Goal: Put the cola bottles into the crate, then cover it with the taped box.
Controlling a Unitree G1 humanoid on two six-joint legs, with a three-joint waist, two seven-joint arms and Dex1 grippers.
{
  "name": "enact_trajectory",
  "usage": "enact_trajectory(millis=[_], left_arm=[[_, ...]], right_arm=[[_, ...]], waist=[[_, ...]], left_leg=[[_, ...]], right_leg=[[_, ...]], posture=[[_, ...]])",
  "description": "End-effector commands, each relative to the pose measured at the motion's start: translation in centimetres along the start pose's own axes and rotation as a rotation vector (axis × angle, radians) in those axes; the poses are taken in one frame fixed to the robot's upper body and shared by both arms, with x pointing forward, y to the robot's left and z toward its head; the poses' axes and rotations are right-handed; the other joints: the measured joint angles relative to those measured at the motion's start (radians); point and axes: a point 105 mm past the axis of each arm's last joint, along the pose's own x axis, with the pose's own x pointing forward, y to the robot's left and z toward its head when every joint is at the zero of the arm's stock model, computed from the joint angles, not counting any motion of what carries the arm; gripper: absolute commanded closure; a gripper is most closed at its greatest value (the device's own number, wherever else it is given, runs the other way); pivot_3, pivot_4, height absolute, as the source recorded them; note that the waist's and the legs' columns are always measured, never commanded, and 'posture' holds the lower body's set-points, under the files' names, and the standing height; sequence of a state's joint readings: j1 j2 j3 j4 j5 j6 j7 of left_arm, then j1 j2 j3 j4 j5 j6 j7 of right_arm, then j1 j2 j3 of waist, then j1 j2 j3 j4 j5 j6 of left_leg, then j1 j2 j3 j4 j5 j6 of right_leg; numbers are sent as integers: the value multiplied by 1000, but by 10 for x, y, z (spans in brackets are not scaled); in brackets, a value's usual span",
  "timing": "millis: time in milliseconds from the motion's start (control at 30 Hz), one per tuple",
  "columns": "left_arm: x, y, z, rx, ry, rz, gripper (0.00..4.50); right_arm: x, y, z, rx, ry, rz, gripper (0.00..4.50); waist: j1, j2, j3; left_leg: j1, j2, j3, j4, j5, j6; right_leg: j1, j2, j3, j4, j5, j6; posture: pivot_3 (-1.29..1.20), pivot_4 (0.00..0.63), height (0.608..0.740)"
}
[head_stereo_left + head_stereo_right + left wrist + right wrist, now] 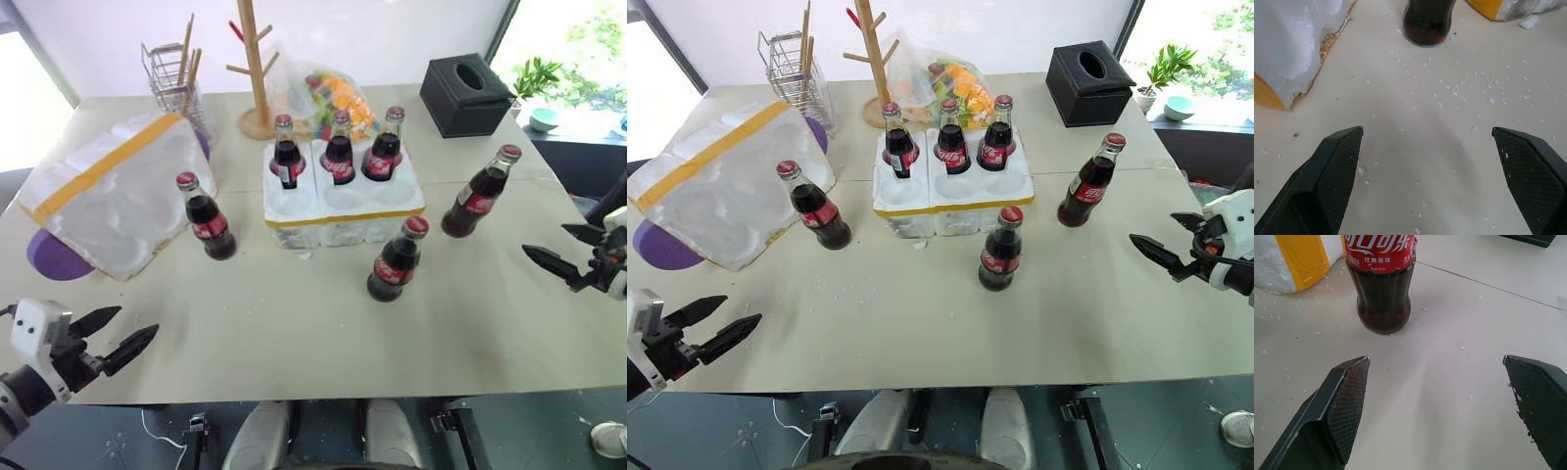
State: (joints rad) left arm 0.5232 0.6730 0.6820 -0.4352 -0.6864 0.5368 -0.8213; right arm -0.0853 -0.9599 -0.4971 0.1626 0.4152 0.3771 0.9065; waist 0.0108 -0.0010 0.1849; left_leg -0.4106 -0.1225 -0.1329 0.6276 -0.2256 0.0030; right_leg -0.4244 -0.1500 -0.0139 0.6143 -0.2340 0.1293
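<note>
Cola bottles: three stand in the back row of the crate (338,206) at upper centre of the head view, caps up; front row of holes unfilled. Three more stand loose on the table (294,333): left bottle (206,217) just beside the taped box (113,191), middle bottle (397,260) in front of the crate, right bottle (480,194) at centre right. Taped box lies tilted at upper left. Left gripper (125,336), lower left, fingers apart, holding nothing. Right gripper (566,254), right edge, fingers apart, holding nothing. Black tissue box (466,94) at upper right.
</note>
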Motion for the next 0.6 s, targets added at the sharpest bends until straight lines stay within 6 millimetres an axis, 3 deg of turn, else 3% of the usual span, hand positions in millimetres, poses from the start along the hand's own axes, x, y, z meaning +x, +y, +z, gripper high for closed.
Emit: enact_trajectory(millis=[33,333,600], left_arm=[[-1,2,4,23,-15,14,98],[5,21,14,3,-65,109,98],[9,17,17,2,-48,86,98]], right_arm=[[-1,-3,11,-16,-42,-17,0],[-2,-4,11,-21,-40,-38,0],[-3,-3,10,-6,-39,-41,0]], waist=[[1,0,0],[2,0,0],[1,0,0]], left_leg=[[0,0,0,0,0,0],[0,0,0,1,0,0],[1,0,0,1,0,0]], right_leg=[[0,0,0,0,0,0],[0,0,0,1,0,0],[0,1,0,1,0,0]], posture=[[0,150,739],[0,150,739],[0,150,739]])
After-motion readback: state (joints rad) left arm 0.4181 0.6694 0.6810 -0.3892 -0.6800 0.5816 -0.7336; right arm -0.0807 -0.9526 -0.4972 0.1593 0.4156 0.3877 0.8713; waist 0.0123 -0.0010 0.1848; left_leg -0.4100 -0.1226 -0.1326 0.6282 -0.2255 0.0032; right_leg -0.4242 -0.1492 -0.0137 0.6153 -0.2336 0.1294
